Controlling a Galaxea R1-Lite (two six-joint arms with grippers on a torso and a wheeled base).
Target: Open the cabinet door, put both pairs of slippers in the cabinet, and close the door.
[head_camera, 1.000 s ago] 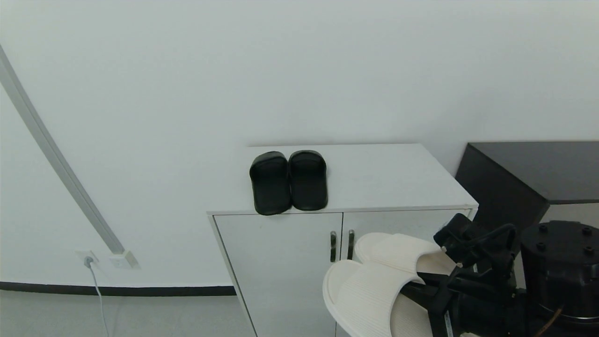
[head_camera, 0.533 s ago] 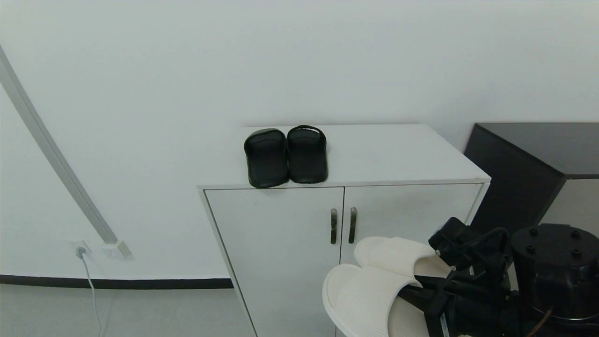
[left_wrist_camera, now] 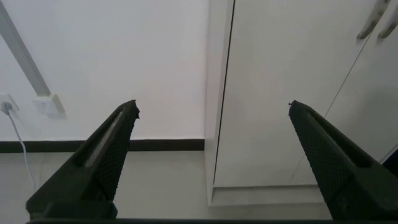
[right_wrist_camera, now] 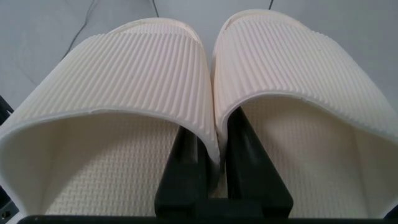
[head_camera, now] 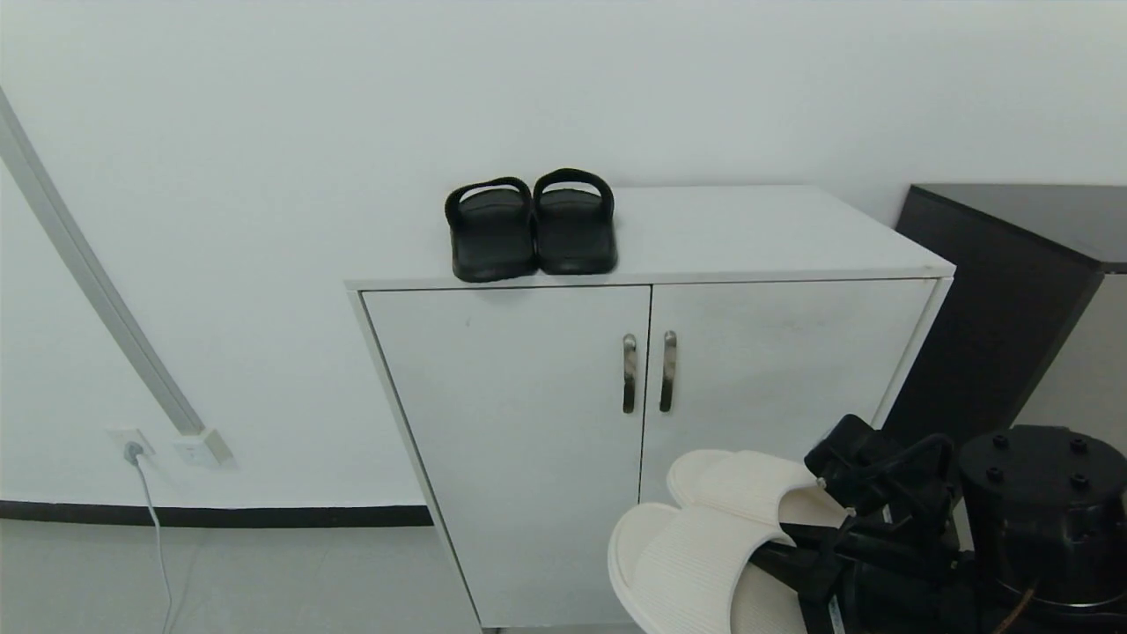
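A white two-door cabinet (head_camera: 528,440) stands against the wall with both doors shut; its two metal handles (head_camera: 629,372) meet at the middle. A pair of black slippers (head_camera: 528,224) sits on its top, near the left front edge. My right gripper (head_camera: 792,541) is low in front of the right door, shut on a pair of white ribbed slippers (head_camera: 704,537); its fingers (right_wrist_camera: 186,165) pinch their inner walls together (right_wrist_camera: 211,118). My left gripper (left_wrist_camera: 212,107) hangs open with nothing in it, low, facing the cabinet's left door (left_wrist_camera: 280,93) and left corner.
A black cabinet (head_camera: 995,299) stands just right of the white one. Left of it, the wall carries a slanted grey conduit (head_camera: 79,264) and a socket (head_camera: 132,449) with a cable running down. Grey floor (head_camera: 220,581) lies free left of the cabinet.
The whole head picture has shifted: the cabinet now shows higher and more of its doors is in view, so the camera moved. The white slippers stay in my right gripper.
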